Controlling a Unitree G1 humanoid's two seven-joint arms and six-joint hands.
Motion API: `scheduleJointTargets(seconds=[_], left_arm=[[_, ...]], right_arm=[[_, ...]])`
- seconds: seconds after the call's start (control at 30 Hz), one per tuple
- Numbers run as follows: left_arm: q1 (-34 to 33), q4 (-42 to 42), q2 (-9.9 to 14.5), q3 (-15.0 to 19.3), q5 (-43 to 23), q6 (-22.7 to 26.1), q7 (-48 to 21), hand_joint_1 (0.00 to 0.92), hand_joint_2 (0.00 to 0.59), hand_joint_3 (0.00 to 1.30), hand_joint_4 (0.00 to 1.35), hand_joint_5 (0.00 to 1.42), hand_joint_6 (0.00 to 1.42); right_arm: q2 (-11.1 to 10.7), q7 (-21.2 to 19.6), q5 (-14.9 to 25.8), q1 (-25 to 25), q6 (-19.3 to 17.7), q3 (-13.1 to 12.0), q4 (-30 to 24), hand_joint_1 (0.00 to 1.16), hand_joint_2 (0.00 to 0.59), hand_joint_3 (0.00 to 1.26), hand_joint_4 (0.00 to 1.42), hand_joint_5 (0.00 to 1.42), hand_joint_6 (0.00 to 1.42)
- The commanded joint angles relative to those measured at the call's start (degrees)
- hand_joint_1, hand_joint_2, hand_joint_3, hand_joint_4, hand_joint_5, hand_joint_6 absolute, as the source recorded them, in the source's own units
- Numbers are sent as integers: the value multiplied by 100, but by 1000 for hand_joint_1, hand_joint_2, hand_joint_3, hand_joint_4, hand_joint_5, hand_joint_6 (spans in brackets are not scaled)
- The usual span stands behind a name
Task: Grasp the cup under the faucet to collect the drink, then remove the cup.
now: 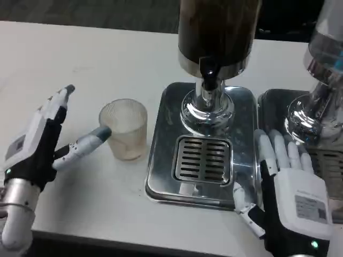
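White table (107, 59), possibly dark floor beyond

Both hands, the left hand (37, 144) and right hand (292, 195), have white backs, black palms, grey-tipped fingers; the right bears a label and green light.

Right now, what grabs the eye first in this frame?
The dark drink dispenser at top centre, its faucet over a steel drip tray with a slotted grate. The clear cup stands on the white table left of the tray, not under the faucet. The left robot hand is open beside the cup, one fingertip at its side; the right robot hand hovers spread at the tray's right edge.
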Motion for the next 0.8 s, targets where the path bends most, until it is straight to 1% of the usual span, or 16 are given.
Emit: scheduleJointTargets(seconds=[0.03, 0.1, 0.17, 0.33, 0.4, 0.53, 0.63, 0.7, 0.73, 0.77, 0.8], left_arm=[[-591, 956, -191, -140, -108, -463, -95, 0, 0, 0, 0, 0, 0], [-790, 1259, -260, -194, -140, -530, -205, 15, 1, 0, 0, 0, 0], [-930, 1479, -313, -263, -157, -600, -231, 55, 3, 0, 0, 0, 0], [-1012, 1769, -412, -275, -241, -823, -154, 119, 0, 0, 0, 0, 0], [-1005, 1813, -401, -338, -152, -878, -49, 122, 0, 0, 0, 0, 0], [-981, 1866, -347, -399, -104, -926, -28, 80, 0, 0, 0, 0, 0], [-984, 1886, -308, -482, -60, -913, -33, 76, 0, 0, 0, 0, 0], [-1005, 1926, -331, -507, -90, -870, -44, 116, 0, 0, 0, 0, 0], [-1024, 1959, -359, -511, -113, -839, -64, 155, 0, 0, 0, 0, 0], [-1043, 1988, -388, -521, -114, -807, -55, 261, 19, 0, 0, 0, 0], [-1060, 2014, -421, -521, -120, -780, -32, 313, 24, 0, 0, 0, 0]], right_arm=[[42, -62, -22, -40, 56, 31, 62, 225, 536, 44, 0, 0, 0], [50, -58, -24, -23, 68, 44, 44, 226, 535, 44, 0, 0, 0], [63, -60, -34, -13, 85, 64, 34, 227, 535, 44, 0, 0, 0], [126, -90, -31, 51, 149, 98, -8, 230, 535, 44, 0, 0, 0], [134, -80, -27, 69, 157, 106, -15, 231, 535, 44, 0, 0, 0], [141, -50, -8, 82, 166, 126, -26, 232, 535, 44, 0, 0, 0], [147, -47, -4, 111, 177, 128, -55, 233, 535, 44, 0, 0, 0], [141, -42, 0, 125, 177, 128, -70, 231, 537, 44, 0, 0, 0], [140, -33, 2, 136, 178, 130, -81, 230, 538, 44, 0, 0, 0], [141, -25, 6, 148, 178, 133, -93, 229, 538, 44, 0, 0, 0], [143, -16, 7, 158, 180, 136, -108, 228, 538, 46, 0, 0, 0]])
